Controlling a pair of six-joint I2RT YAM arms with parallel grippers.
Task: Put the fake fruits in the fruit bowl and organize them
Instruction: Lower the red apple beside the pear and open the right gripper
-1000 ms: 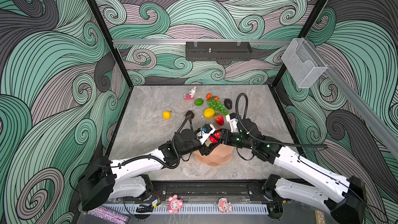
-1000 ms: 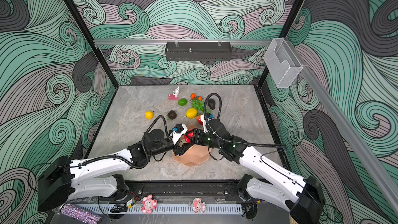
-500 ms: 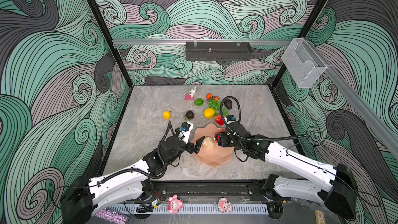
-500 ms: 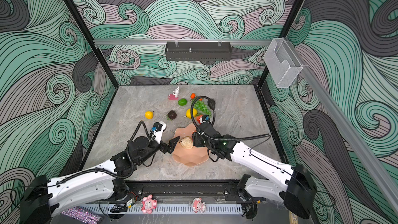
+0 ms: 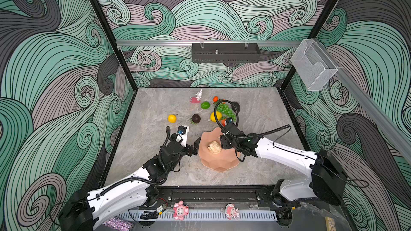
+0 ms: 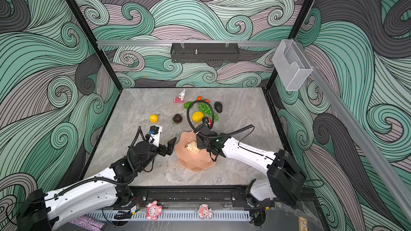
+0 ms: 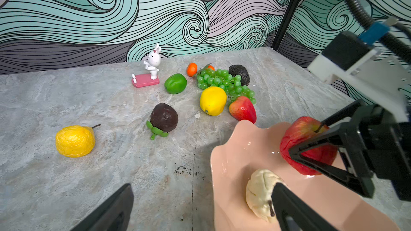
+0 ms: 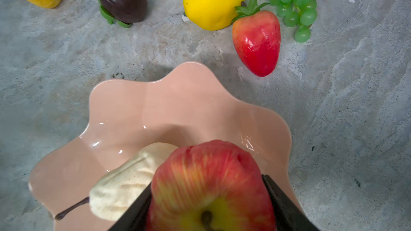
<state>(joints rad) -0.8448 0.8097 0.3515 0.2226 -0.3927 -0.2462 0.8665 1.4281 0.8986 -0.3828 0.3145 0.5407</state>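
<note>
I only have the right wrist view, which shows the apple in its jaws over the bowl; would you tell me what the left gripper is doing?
Observer: The left gripper hangs wide open and empty at the fruit bowl rim, beside the cream fruit.
Operator: Thanks. What lies near the grapes, outside my frame?
Observer: A lime and two small oranges.
Operator: Anything there that isn't fruit?
Observer: A rabbit figurine stands beside the lime.

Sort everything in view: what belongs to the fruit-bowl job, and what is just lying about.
Job: bowl, apple, cream fruit, strawberry, lemon, grapes, lime, avocado, orange, dark fruit, wrinkled yellow fruit.
Lying about: rabbit, dolls, clear basket, black shelf.
</note>
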